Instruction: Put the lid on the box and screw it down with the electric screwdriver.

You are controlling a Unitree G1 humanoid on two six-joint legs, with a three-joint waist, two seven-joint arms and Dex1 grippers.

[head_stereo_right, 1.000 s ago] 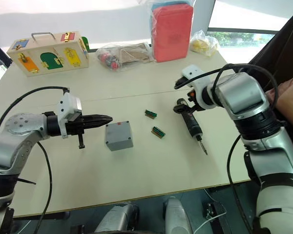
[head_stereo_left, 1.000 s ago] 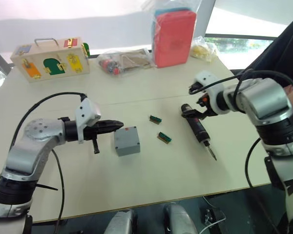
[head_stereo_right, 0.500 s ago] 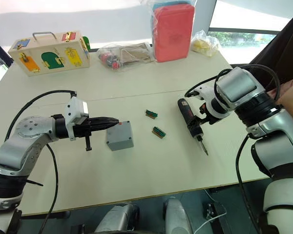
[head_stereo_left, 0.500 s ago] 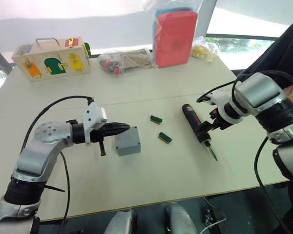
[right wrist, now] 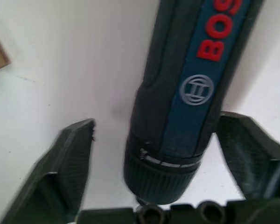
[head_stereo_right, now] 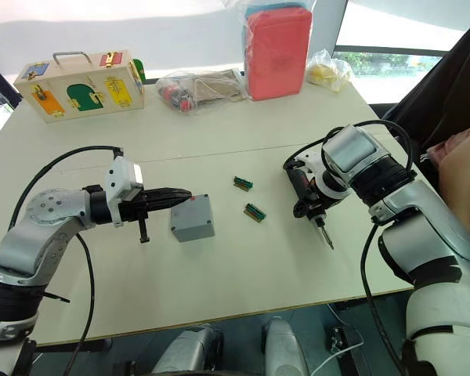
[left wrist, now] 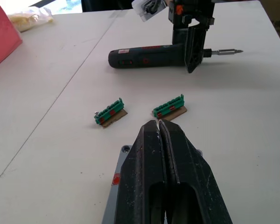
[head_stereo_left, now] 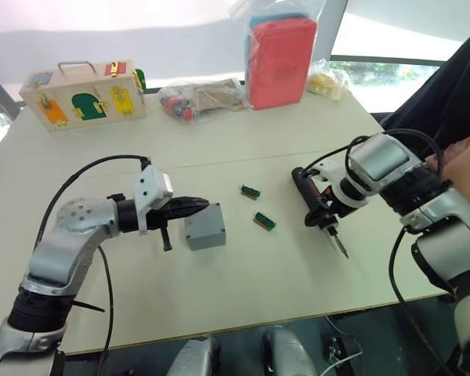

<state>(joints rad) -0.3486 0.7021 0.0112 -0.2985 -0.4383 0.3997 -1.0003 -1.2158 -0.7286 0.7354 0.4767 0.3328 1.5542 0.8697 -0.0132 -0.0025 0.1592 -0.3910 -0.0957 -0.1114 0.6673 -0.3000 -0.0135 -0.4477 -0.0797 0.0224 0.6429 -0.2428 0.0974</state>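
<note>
The electric screwdriver [head_stereo_left: 316, 207] lies flat on the desk [head_stereo_left: 298, 117], bit toward the near edge. We see our right claw [head_stereo_right: 307, 205] down over its barrel, fingers [right wrist: 70, 154] spread wide on either side, not gripping it. The box [head_stereo_left: 204, 225] sits left of 2 green connector blocks [head_stereo_left: 264, 221], with the lid [head_stereo_right: 189, 211] on top. Our left claw [head_stereo_left: 196, 204] is pressed closed and empty, its tip above the box.

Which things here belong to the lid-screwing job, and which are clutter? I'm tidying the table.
Job: box, electric screwdriver, left gripper, right gripper.
Clutter: wooden latch box, green connector blocks, red pack, bagged items.
</note>
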